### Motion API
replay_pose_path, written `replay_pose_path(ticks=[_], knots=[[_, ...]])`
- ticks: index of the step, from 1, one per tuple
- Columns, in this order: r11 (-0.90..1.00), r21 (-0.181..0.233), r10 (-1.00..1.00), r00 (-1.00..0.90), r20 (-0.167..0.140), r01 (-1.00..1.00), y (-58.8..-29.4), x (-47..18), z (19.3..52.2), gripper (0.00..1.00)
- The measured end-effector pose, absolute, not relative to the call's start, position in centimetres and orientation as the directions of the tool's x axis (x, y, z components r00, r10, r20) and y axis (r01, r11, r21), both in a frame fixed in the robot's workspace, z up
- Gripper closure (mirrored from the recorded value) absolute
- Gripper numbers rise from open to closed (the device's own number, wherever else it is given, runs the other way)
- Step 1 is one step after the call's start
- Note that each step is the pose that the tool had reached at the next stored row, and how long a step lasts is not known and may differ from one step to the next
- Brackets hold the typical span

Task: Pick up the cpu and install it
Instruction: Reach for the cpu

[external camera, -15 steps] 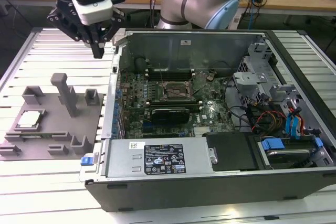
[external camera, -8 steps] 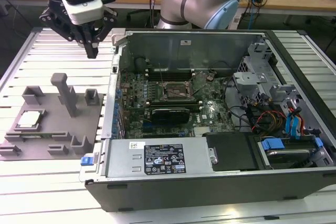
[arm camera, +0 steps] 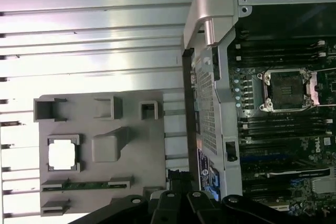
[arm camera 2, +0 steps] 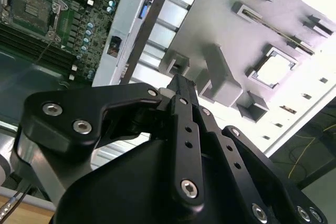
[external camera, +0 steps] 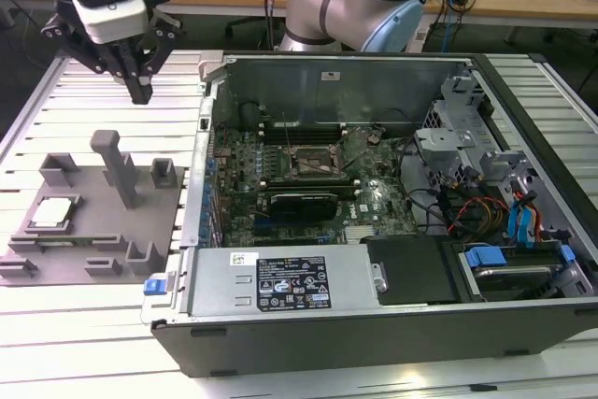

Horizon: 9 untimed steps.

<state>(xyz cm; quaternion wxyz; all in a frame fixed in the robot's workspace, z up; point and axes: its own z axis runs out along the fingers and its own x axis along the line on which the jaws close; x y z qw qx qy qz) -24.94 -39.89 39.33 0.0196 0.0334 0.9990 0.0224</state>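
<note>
While the cpu (external camera: 51, 212) sits in its pocket on the grey fixture (external camera: 89, 220) on the tabletop (external camera: 65, 334), the gripper (external camera: 140, 91) hangs above it, well apart, fingers (arm camera 2: 181, 124) pressed together.

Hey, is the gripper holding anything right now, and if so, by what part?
Nothing is held. The gripper hangs shut and empty, up clear of the grey fixture, while the cpu lies in its pocket there, untouched.
</note>
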Motion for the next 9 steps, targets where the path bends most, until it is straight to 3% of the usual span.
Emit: replay_pose_path(ticks=[9], knots=[[0.997,0.046,0.068,-0.997,-0.041,0.066,-39.9,-27.1,39.3,0.89]])
